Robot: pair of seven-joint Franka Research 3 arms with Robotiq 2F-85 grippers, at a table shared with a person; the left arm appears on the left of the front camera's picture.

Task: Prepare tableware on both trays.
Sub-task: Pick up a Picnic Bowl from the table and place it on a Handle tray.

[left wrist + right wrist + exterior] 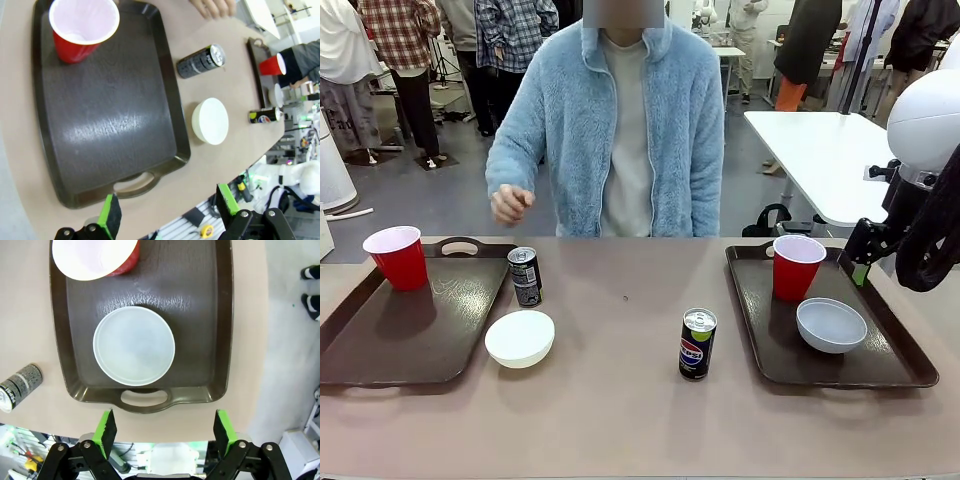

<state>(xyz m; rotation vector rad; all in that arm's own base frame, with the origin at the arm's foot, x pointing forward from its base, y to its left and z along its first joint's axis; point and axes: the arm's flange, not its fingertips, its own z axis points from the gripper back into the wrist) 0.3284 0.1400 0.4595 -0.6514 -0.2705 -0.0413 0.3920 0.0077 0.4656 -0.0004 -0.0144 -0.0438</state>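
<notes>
I am holding my right gripper (164,432) wide open and empty, pointing down by the right tray (210,315). Its grey-blue bowl (134,346) is sitting at twelve o'clock, a red cup (95,257) behind. My left gripper (169,207) is hanging open too; the white bowl (211,121) is lying off the left tray (100,125) at one o'clock.

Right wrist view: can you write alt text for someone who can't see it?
A dark brown tray seen from above holds a pale grey-blue bowl and a red cup. A dark drink can sits on the table beside it. The right gripper, open, frames the bottom edge.
</notes>
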